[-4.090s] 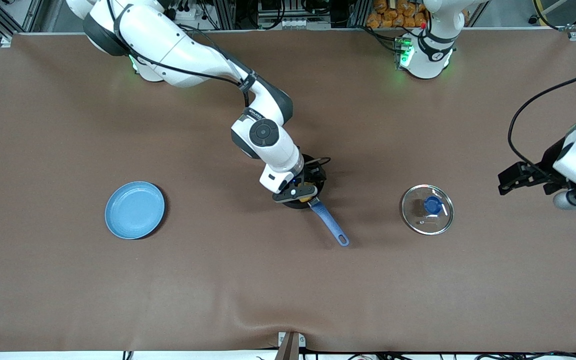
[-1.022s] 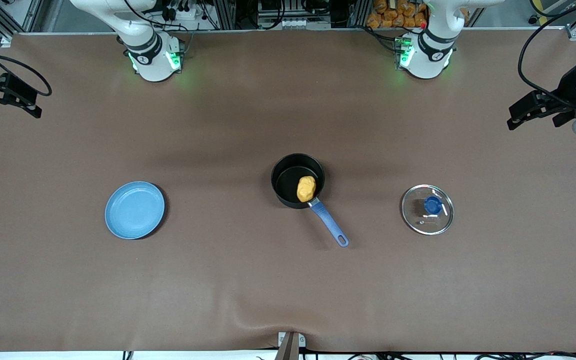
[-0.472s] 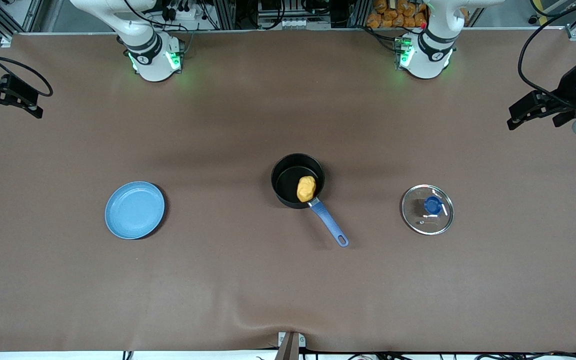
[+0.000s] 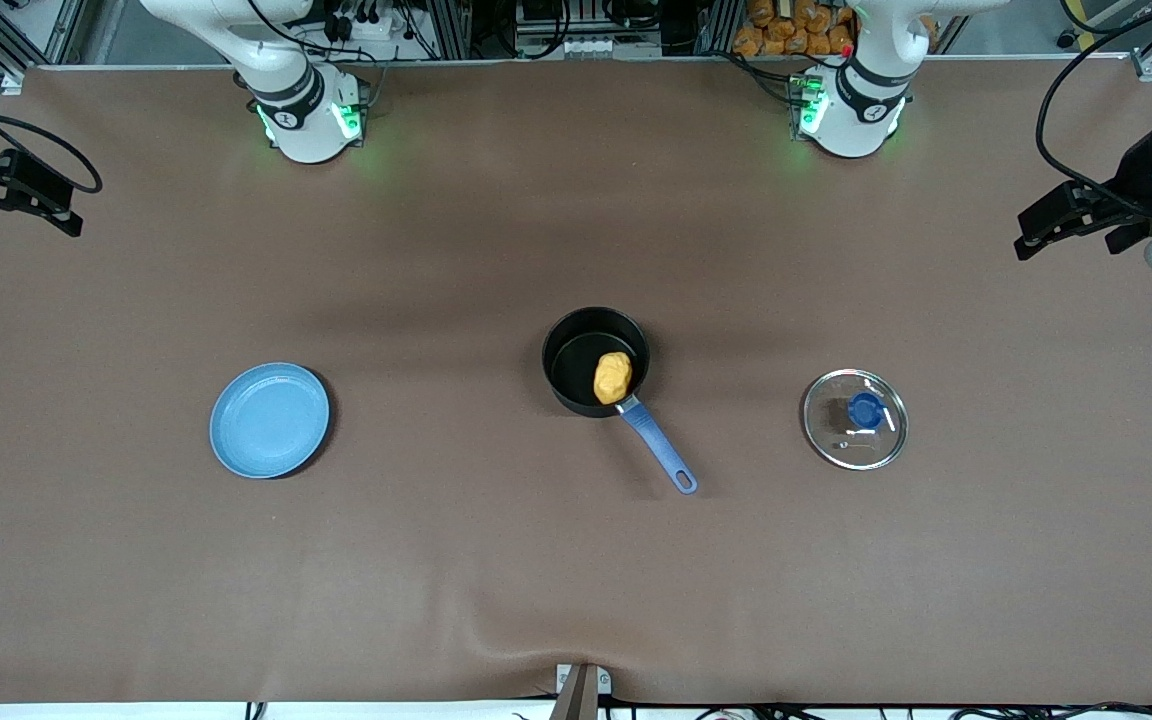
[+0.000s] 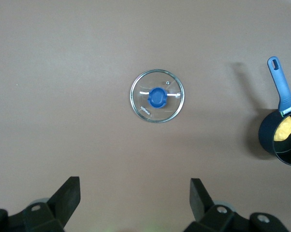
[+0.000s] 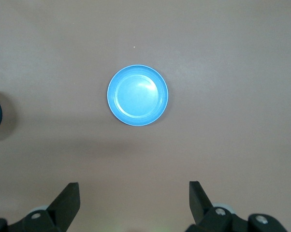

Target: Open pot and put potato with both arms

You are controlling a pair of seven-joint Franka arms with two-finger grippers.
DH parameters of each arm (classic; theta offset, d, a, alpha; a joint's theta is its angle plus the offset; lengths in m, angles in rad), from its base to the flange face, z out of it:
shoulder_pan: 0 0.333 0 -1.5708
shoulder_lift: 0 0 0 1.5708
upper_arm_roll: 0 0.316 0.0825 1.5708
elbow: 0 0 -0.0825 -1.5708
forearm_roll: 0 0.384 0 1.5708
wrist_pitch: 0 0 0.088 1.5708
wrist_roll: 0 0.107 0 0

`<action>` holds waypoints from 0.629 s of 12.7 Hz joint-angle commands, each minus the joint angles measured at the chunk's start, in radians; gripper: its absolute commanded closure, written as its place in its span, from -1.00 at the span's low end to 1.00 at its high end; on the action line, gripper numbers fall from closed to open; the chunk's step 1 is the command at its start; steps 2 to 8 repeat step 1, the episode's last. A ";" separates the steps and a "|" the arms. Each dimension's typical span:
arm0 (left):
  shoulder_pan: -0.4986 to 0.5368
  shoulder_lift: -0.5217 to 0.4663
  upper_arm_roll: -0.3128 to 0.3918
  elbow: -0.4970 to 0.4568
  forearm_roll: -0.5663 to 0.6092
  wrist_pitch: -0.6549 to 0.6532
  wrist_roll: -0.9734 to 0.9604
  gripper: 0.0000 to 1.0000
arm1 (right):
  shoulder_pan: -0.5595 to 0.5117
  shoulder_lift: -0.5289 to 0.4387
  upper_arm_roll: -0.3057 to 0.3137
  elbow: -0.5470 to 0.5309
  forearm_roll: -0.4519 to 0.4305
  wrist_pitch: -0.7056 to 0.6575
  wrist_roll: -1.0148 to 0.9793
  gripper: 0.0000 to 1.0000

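The black pot with its long blue handle stands open mid-table. The yellow-orange potato lies inside it, by the handle side. Pot and potato also show in the left wrist view. The glass lid with a blue knob lies flat on the table toward the left arm's end; it also shows in the left wrist view. My left gripper is open and empty, high over the table's left-arm end. My right gripper is open and empty, high over the right-arm end.
A round light-blue plate lies empty toward the right arm's end; it shows in the right wrist view too. The brown table cover has a wrinkle at its edge nearest the front camera.
Four seconds ago my right gripper was down at the pot with the potato; it has let go and drawn back to its end. The left gripper has also drawn back. Nothing moved in the last second.
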 commanded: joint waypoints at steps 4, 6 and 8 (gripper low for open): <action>-0.006 0.004 0.002 0.016 0.025 -0.007 0.011 -1.00 | -0.022 0.003 0.011 0.009 0.003 -0.010 -0.017 -1.00; -0.006 0.004 0.002 0.016 0.025 -0.007 0.011 -1.00 | -0.022 0.003 0.011 0.009 0.003 -0.010 -0.017 -1.00; -0.006 0.004 0.002 0.016 0.025 -0.007 0.011 -1.00 | -0.022 0.003 0.011 0.009 0.003 -0.010 -0.017 -1.00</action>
